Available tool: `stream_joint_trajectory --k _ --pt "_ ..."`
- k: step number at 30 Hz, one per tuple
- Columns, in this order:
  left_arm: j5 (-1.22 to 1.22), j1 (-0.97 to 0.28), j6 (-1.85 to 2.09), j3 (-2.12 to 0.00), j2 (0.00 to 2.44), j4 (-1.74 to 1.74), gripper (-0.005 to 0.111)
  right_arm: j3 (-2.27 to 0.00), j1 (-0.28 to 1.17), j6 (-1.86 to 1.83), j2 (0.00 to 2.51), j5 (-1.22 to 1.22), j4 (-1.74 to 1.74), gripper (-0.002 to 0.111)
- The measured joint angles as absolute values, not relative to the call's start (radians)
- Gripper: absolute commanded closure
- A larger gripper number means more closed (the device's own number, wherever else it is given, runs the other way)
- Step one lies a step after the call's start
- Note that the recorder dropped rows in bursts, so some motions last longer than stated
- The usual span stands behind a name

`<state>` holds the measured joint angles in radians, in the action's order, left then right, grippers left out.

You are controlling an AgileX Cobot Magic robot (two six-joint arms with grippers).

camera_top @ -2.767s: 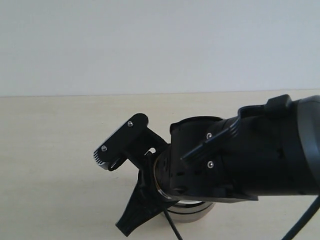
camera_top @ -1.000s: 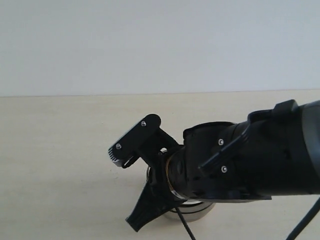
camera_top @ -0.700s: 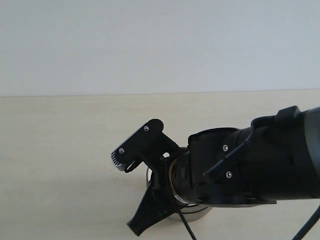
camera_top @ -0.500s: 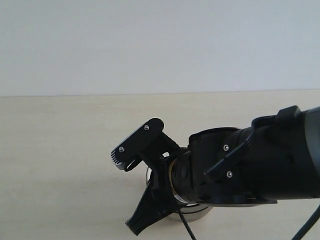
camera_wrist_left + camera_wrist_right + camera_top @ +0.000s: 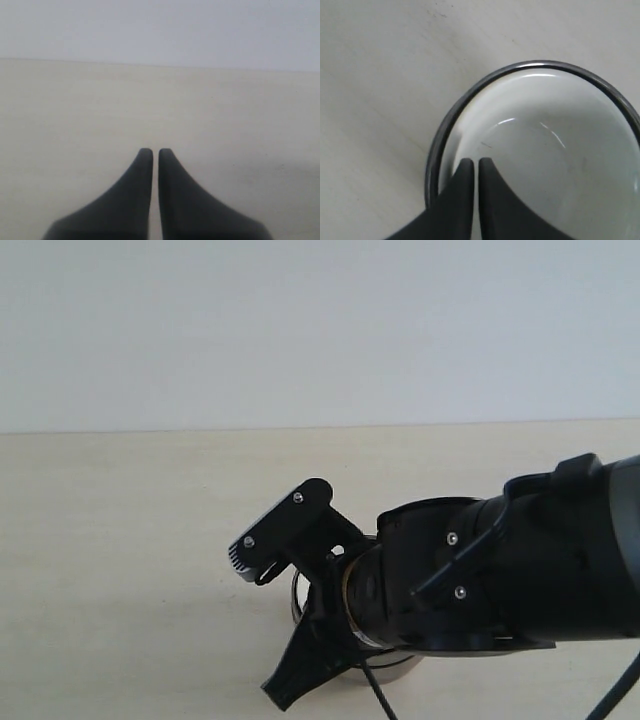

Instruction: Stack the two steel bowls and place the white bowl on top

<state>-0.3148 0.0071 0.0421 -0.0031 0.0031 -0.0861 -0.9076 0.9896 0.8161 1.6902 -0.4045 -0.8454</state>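
Right wrist view: white bowl sits mouth-up inside a steel bowl. The steel rim shows as a dark ring all round the white rim and close against it. Only one steel ring is visible, so I cannot tell whether one or two steel bowls lie under the white one. The bowls are round with no long side. The stack's axis stands upright and shows no tilt.

Right gripper: jaws closed to a hairline slit with nothing between them. The tips hang over the white bowl's inner wall, just inside the rim. Cannot tell if they touch the glaze.

Exterior view: right arm reaches in low and covers most of the stack. Steel shows as a thin sliver at the arm's left and a shiny band beneath it. The stack stands on the pale tabletop, well away from the edge that meets the wall.

Left gripper: jaws drawn together with a narrow slit and empty. It points across bare tabletop toward the wall edge. No bowl appears in that view.
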Motion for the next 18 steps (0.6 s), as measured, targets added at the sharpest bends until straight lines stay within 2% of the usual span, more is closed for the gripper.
stream_joint_trajectory --k 10,18 --pt "-0.315 0.007 0.042 -0.003 0.003 -0.086 0.103 -0.908 0.99 0.892 1.69 -0.533 -0.959 0.108" --pt "-0.315 0.007 0.042 -0.003 0.003 -0.086 0.103 -0.908 0.99 0.926 1.69 -0.272 -0.966 0.108"
